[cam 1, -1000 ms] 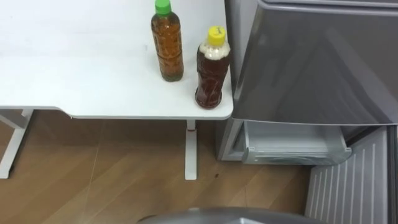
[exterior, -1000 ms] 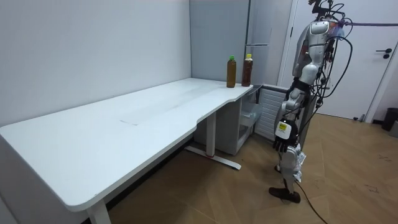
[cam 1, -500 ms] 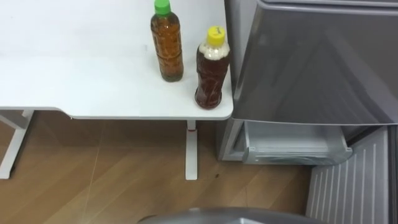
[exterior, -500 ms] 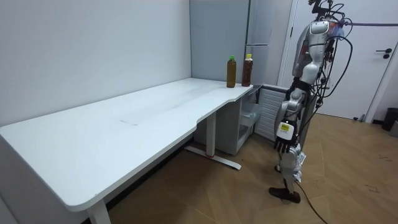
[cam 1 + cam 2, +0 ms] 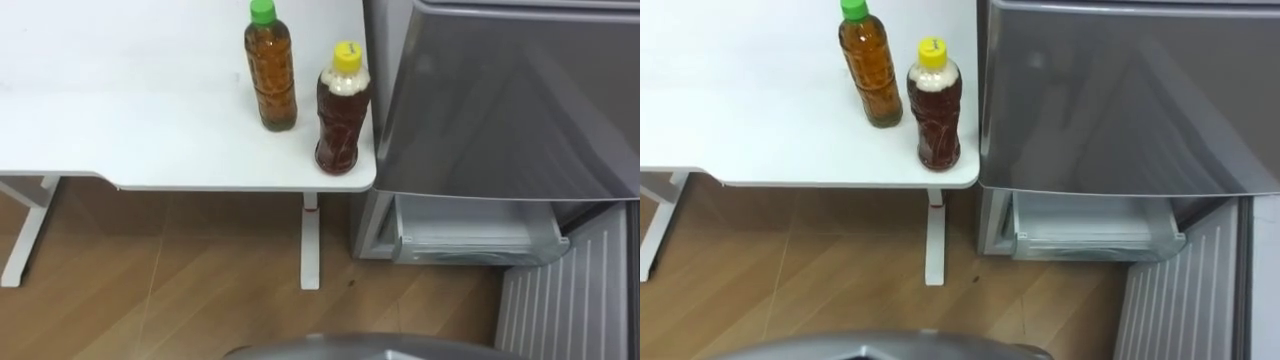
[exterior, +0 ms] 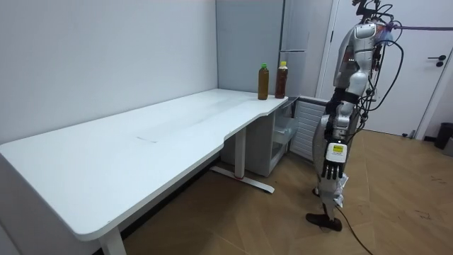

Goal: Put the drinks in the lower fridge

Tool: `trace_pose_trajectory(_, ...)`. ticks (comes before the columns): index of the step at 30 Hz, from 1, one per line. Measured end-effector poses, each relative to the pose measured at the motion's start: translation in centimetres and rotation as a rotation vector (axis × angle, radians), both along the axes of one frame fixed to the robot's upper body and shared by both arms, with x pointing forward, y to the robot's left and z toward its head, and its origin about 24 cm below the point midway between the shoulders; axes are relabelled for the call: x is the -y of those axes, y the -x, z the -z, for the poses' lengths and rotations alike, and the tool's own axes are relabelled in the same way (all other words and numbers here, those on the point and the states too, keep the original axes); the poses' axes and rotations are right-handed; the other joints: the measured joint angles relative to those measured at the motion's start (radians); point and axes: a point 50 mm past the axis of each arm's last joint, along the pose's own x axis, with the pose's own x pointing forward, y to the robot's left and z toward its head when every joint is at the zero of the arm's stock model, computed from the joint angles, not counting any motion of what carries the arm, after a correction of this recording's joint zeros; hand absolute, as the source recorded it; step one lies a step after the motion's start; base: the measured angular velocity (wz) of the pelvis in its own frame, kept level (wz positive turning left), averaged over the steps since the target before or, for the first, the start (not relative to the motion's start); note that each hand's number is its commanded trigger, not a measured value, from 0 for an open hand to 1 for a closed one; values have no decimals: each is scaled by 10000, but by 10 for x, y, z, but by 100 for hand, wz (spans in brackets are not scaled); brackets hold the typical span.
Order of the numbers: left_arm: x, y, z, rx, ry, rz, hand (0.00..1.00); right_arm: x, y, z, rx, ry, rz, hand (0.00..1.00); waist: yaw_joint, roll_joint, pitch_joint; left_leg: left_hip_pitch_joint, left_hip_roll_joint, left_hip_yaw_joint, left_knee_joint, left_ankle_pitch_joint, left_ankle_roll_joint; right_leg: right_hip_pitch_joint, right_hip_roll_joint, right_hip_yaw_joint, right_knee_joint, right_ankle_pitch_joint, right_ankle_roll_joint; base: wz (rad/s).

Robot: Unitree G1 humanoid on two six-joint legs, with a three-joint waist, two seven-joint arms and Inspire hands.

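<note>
a long white table (image 6: 141, 142) runs from 7 o'clock in the room view toward 12 o'clock, along a plain pale wall (image 6: 106, 49) at 10 o'clock. 1 white table leg (image 5: 310, 245) shows near its corner. the floor (image 6: 403, 212) is light brown wood planks. at 2 o'clock is a white door (image 6: 433, 78), with a small dark bin (image 6: 445, 134) at 3 o'clock. the light is even.

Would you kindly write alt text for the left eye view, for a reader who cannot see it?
A green-capped bottle and a yellow-capped bottle of brown drink stand upright near the right corner of a white table. To its right is a grey fridge with a pale drawer pulled out low down.
</note>
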Motion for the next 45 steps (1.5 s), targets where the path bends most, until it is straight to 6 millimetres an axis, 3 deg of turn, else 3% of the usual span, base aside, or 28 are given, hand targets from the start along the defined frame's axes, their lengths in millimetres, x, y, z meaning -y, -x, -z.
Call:
trace_pose_trajectory(4, -13, -19, -5, 1834, -815, -4056, 0, 1, 0, 0, 41, 134, 39, 0, 128, 9, 7, 22, 4, -2, -11, 0, 0, -4, 2, 20, 11, 0, 0, 0)
trace_pose_trajectory(7, -28, -44, -15, 3351, -1673, -5700, 0, 2, 2, 0, 68, 242, 111, 0, 329, 7, 9, 143, 7, 54, -58, 0, 0, -4, 10, 129, 45, 1, -1, -10)
trace_pose_trajectory(10, -43, -63, -26, 4329, -2719, -6663, 0, 4, -1, -1, 364, 289, 40, 0, 348, 26, 8, 128, -1, 59, -64, 0, 0, -37, 3, 193, 135, -1, 3, -8)
trace_pose_trajectory(11, -45, -67, -29, 4493, -2897, -6827, 0, 4, -3, -1, 448, 289, 17, 0, 343, 89, -27, 107, -1, 59, -57, 0, 0, -66, 6, 204, 135, -1, 3, 0)
trace_pose_trajectory(13, -53, -89, -44, 5470, -3460, -7310, 0, 4, -7, -1, 661, 310, -137, 0, 312, 112, -48, -17, 6, 9, -63, -1, 0, -246, 20, 177, 171, 5, -6, 2)
trace_pose_trajectory(17, -63, -110, -66, 6657, -4665, -7690, 0, 4, -6, -1, 870, 282, -191, 0, 291, 112, -55, 25, 0, 0, -50, 0, -1, -207, 11, 261, 320, 8, -11, -4)
trace_pose_trajectory(20, -69, -132, -94, 7925, -5405, -8061, 0, 4, -7, -1, 1159, 256, -211, 0, 297, 93, -56, -6, 0, -44, -40, 0, -1, -267, 14, 273, 314, 10, -13, 0)
trace_pose_trajectory(28, -79, -165, -170, 11434, -7330, -8229, 0, 4, -4, -2, 1303, 219, -208, 0, 307, 142, -77, 5, 0, -40, -29, 0, -1, -320, 15, 302, 306, 14, -19, -1)
trace_pose_trajectory(35, -74, -179, -220, 13961, -8191, -6902, 0, 2, 1, -2, 1304, -108, -109, 0, 300, 146, -83, -3, 0, -139, -28, 1, 0, -284, 15, 273, 319, 16, -23, 1)
trace_pose_trajectory(40, -63, -188, -268, 16637, -8402, -4993, 0, 2, 4, -2, 1285, -263, 8, 0, 262, 134, -76, 17, -17, -297, -14, 1, 0, -156, 18, 211, 307, 18, -23, 4)
trace_pose_trajectory(45, -43, -198, -298, 18577, -7761, -2878, 0, 2, 5, -2, 1283, -522, 1, 0, 237, 136, -56, -68, -27, -420, 48, 1, 0, -152, 6, 91, 207, 19, -24, 7)
